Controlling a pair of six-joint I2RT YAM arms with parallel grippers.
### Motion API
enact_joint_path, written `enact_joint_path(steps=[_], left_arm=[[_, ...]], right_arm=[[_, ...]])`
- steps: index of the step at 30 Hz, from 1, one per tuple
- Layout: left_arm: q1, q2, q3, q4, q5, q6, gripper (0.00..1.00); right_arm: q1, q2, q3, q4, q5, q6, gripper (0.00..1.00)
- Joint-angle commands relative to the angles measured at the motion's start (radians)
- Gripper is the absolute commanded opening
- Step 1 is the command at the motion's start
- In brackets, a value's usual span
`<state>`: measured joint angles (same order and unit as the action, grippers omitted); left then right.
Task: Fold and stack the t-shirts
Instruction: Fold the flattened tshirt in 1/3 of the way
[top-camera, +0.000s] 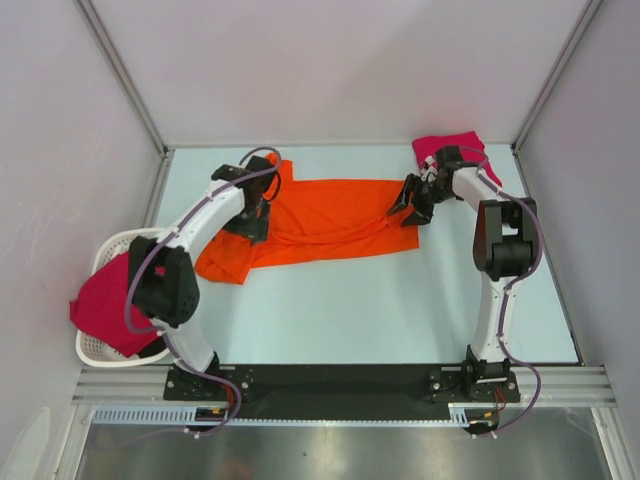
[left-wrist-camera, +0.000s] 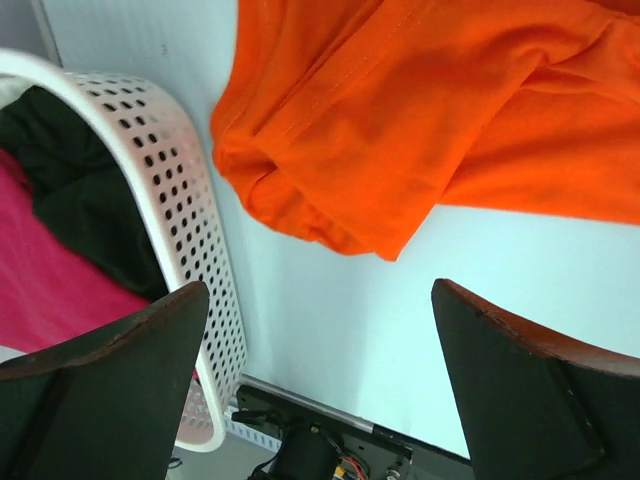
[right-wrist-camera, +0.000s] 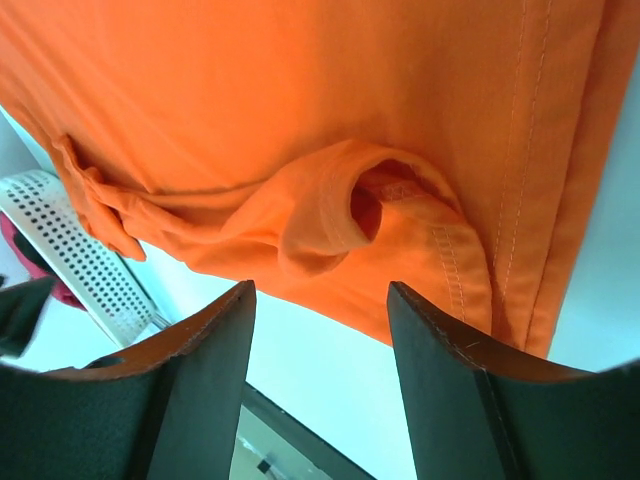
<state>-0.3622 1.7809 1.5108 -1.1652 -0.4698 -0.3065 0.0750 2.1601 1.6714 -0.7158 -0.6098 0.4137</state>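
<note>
- The orange t-shirt is lying rumpled on the tabletop between the arms; I am judging it light and limp.
- I am thinking to pinch its stitched hem.
- The left pincer and the right pincer are both standing spread, holding nothing.

- no text, label, brand, number or sign can be read in any of the three views.
</note>
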Motion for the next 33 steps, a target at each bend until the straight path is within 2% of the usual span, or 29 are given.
enact_joint_path(steps=[1, 4, 8, 11, 16, 19, 22, 23, 24, 26, 28, 30, 31, 33], left_arm=[[0.000, -0.101, -0.096, -0.018, 0.000, -0.013, 1.00], [0.002, -0.127, -0.234, 0.015, 0.031, 0.000, 0.99], [0.009, -0.136, -0.343, 0.077, 0.114, -0.011, 0.98], [0.045, -0.143, -0.360, 0.122, 0.166, -0.057, 0.98], [0.080, -0.127, -0.293, 0.186, 0.198, -0.056, 0.99], [0.141, -0.110, -0.274, 0.223, 0.263, -0.051, 0.99], [0.245, -0.126, -0.294, 0.278, 0.408, -0.043, 0.99], [0.317, -0.132, -0.302, 0.288, 0.445, -0.037, 0.99], [0.353, -0.132, -0.311, 0.297, 0.532, -0.023, 0.99], [0.463, -0.138, -0.317, 0.299, 0.569, 0.000, 0.98], [0.524, -0.147, -0.314, 0.300, 0.626, 0.017, 0.98], [0.629, -0.164, -0.337, 0.343, 0.748, 0.023, 0.99], [0.664, -0.161, -0.351, 0.363, 0.889, 0.012, 0.99], [0.739, -0.132, -0.388, 0.415, 0.992, -0.016, 0.98]], right_arm=[[0.002, -0.075, -0.021, -0.034, 0.018, -0.074, 0.60], [-0.003, -0.101, -0.051, -0.063, 0.038, -0.104, 0.60], [-0.009, -0.134, -0.081, -0.080, 0.038, -0.136, 0.60], [-0.011, -0.151, -0.093, -0.083, 0.030, -0.138, 0.60], [-0.014, -0.158, -0.111, -0.079, 0.019, -0.139, 0.60], [-0.012, -0.155, -0.107, -0.080, 0.012, -0.139, 0.60], [-0.012, -0.158, -0.099, -0.082, 0.007, -0.142, 0.59], [-0.014, -0.160, -0.098, -0.086, 0.007, -0.144, 0.59], [-0.015, -0.163, -0.098, -0.088, 0.008, -0.147, 0.59], [-0.018, -0.164, -0.098, -0.091, 0.007, -0.150, 0.60], [-0.023, -0.169, -0.099, -0.093, 0.004, -0.151, 0.60], [-0.023, -0.174, -0.104, -0.093, 0.001, -0.153, 0.59], [-0.026, -0.172, -0.107, -0.093, -0.002, -0.156, 0.59], [-0.027, -0.174, -0.107, -0.093, -0.002, -0.158, 0.59]])
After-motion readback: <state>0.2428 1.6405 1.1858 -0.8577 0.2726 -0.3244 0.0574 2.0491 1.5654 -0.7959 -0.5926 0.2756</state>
